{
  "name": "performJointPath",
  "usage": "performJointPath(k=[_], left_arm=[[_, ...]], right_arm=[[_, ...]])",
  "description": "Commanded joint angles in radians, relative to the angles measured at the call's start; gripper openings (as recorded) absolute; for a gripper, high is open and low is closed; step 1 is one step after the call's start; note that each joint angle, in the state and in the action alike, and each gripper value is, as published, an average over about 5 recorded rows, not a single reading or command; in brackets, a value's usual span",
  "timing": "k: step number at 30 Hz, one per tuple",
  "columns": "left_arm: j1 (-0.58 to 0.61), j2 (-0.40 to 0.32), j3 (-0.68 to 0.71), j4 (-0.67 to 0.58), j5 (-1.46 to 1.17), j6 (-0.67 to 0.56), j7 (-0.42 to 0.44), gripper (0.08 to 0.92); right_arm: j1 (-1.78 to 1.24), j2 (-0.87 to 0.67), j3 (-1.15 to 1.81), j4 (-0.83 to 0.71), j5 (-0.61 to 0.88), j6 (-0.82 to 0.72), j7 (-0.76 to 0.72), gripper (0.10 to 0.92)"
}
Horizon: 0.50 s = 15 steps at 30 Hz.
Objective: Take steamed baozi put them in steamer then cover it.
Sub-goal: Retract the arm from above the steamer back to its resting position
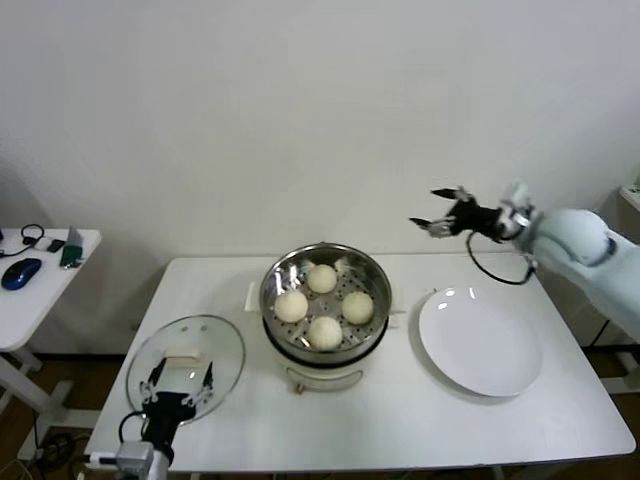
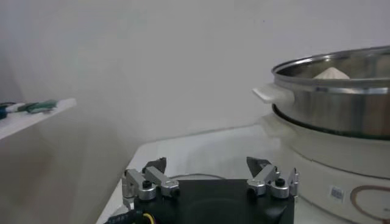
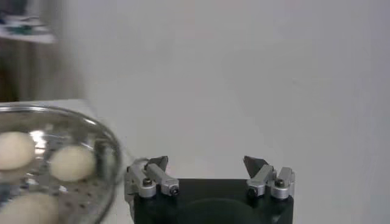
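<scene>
Several cream-white baozi [image 1: 322, 278] lie on the perforated tray inside the shiny steel steamer [image 1: 278, 272], which stands uncovered on its white base at the table's middle. The steamer also shows in the left wrist view [image 2: 341, 97] and the right wrist view [image 3: 103, 152], with baozi [image 3: 72, 163] inside. The clear glass cover [image 1: 225, 345] lies flat on the table to the steamer's left. My left gripper [image 1: 180, 383] is open and empty, in the air over the cover. My right gripper [image 1: 437, 211] is open and empty, raised in the air to the right of the steamer.
An empty flat white plate [image 1: 482, 342] lies on the table right of the steamer. A small white side table [image 1: 50, 275] with a mouse and small items stands at far left. The white wall is close behind the table.
</scene>
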Motion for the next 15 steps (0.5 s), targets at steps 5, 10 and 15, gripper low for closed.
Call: performJointPath(k=[5,10,15], left_arm=[[-0.043,0.028,0.0,0.053,0.088,-0.061,-0.003,0.823],[-0.046,0.037,0.0,0.053,0.159,-0.073,-0.007,0.823],[-0.044,0.05,0.002,0.055,0.278,-0.105,-0.024,0.823]], right_arm=[[-1.477,0.185,1.365,0.147,-0.104,0.231,0.093,0.823],[-1.609,0.424,1.362,0.165,-0.216,0.377,0.058,0.823],[-1.631,0.581,1.248,0.116,-0.259,0.546,0.046,0.823]])
